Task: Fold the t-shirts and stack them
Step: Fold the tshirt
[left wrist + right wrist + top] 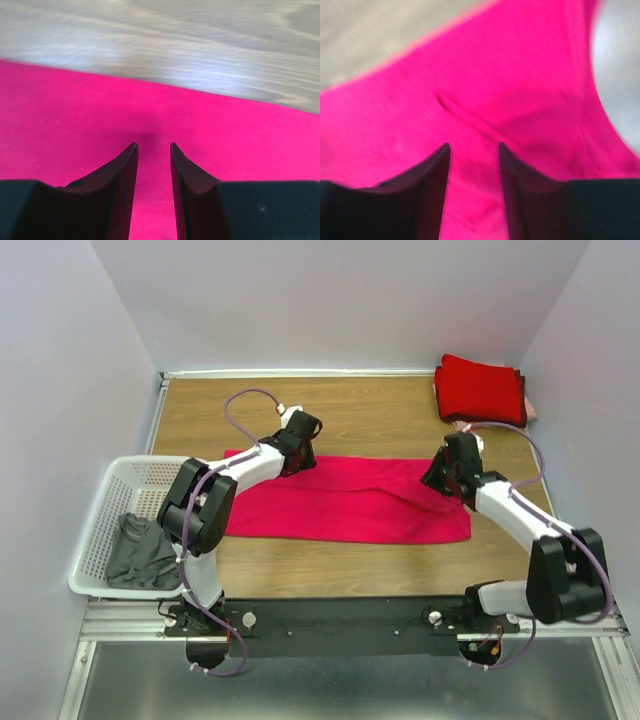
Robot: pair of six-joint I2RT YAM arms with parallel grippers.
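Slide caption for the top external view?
Left gripper and right gripper poised over the far edge of the pink-red t-shirt; folded red stack far right, gray cloth in basket.

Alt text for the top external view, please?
The left gripper and right gripper hang over the far edge of a pink t-shirt spread flat mid-table. Folded red t-shirts sit in the far right corner; a white basket at left holds grey cloth.

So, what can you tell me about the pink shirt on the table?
The pink t-shirt is soft bright pink-red cloth, laid flat as a long band across the wooden table, slightly creased near its right end. The left claw and right claw sit over its far edge, both open; contact cannot be judged.
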